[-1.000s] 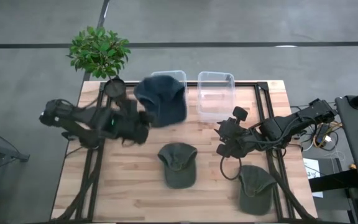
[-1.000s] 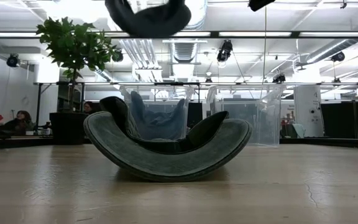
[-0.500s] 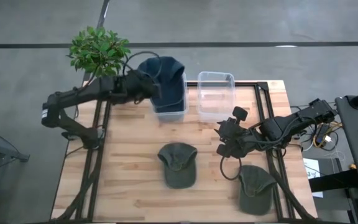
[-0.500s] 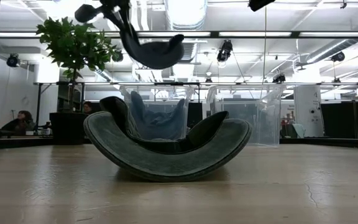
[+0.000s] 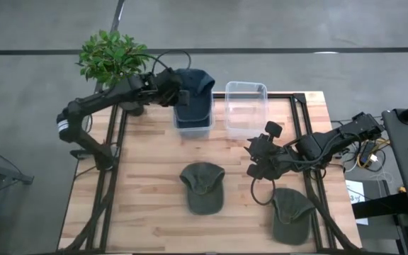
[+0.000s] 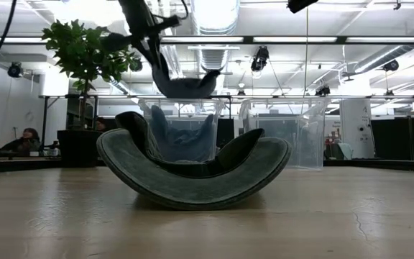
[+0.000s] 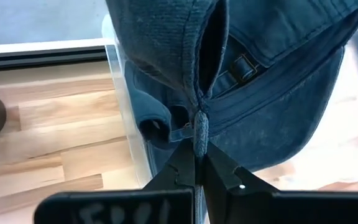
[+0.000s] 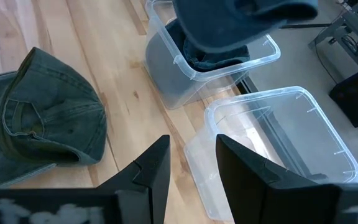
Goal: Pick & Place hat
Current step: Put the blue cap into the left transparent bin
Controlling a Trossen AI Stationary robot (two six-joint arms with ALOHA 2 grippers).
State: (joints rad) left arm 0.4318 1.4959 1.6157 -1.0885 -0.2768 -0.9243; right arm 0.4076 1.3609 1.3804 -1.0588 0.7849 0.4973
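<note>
My left gripper [image 5: 178, 94] is shut on a dark blue cap [image 5: 195, 86] that it holds over the left clear bin [image 5: 193, 122] at the table's far edge. In the low view the cap [image 6: 187, 83] hangs just above the bin's rim. A second blue cap [image 8: 219, 56] lies inside that bin. A green cap [image 5: 202, 185] rests on its crown and brim at the table's middle, and another green cap [image 5: 291, 215] lies near right. My right gripper [image 5: 255, 161] is open and empty, raised over the table's right middle. My left gripper pinches a gathered fold of cloth at the cap's back edge [image 7: 199, 124], beside the strap opening, between its two fingers [image 7: 185, 167]. The fingers come from the table's left, slanting down. The cap is lifted clear and hangs slack over the bin.
An empty clear bin [image 5: 245, 106] stands right of the filled one. A potted plant [image 5: 112, 57] stands at the far left corner, close to my left arm. Bare wood lies at the table's left and near left.
My left gripper has carried the blue cap from above the table's left middle toward the far edge and right, until it is over the left bin. It has also come down, so the cap now hangs just above the bin's rim.
</note>
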